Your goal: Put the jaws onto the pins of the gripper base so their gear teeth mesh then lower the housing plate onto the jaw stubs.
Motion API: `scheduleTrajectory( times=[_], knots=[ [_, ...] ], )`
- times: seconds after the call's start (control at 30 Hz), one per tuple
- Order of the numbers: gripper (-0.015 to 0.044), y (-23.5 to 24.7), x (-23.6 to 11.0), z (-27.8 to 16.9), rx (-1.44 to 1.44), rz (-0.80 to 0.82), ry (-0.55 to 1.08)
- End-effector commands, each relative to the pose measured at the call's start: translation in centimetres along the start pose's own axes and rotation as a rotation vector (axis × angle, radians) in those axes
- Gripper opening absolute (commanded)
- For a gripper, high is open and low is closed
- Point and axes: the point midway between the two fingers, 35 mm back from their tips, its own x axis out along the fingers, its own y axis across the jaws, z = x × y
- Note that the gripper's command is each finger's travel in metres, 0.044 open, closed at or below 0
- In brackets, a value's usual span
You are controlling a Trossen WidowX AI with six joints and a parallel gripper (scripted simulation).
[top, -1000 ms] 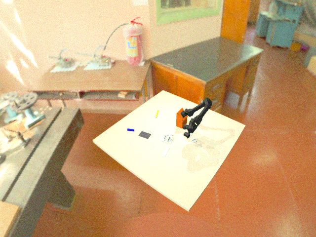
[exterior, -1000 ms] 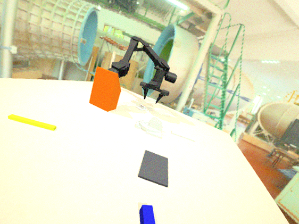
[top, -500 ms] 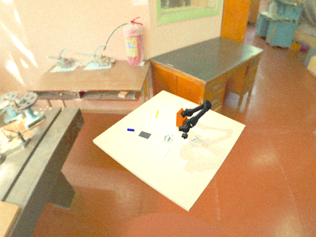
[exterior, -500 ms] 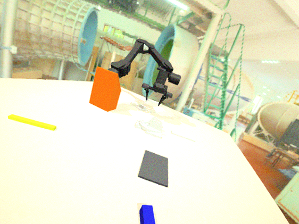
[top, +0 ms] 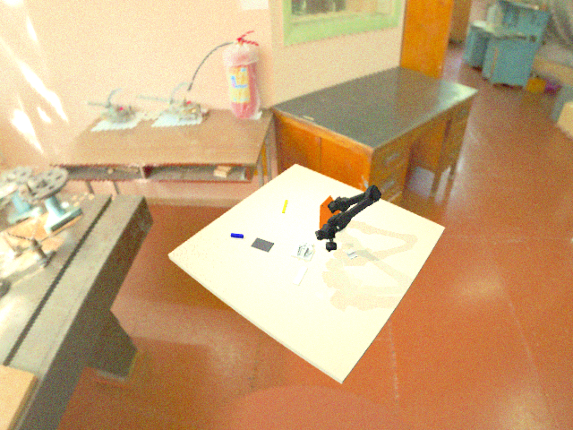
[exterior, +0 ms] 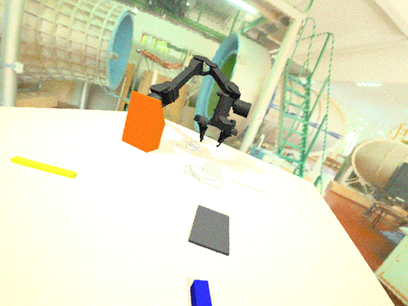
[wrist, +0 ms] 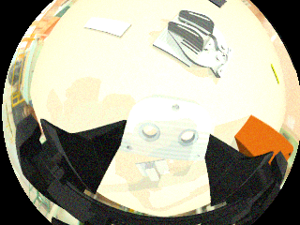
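My gripper is shut on the housing plate, a pale plate with two large round holes. It holds the plate above the table, clear of the base. The gripper base lies on the table, beyond the held plate in the wrist view. Two jaws with dark ribbed faces, the nearer jaw and the farther jaw, lie side by side over the base. The group looks pale and small in the top and exterior views. The pins, the teeth's mesh and the stubs cannot be made out clearly.
An orange block stands near the arm. A white flat bar lies beside the base. A small pale part lies below the gripper. A dark tile, blue bar and yellow bar lie farther off.
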Motion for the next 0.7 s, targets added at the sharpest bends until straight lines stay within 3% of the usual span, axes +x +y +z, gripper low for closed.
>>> scheduleTrajectory(
  times=[0.0, 0.67],
  knots=[
    [0.0351, -0.2, 0.0, 1.0, -0.082, 0.003, 0.003],
    [0.0351, -2.9, 0.3, 6.5, -0.549, 0.014, 0.017]
  ],
)
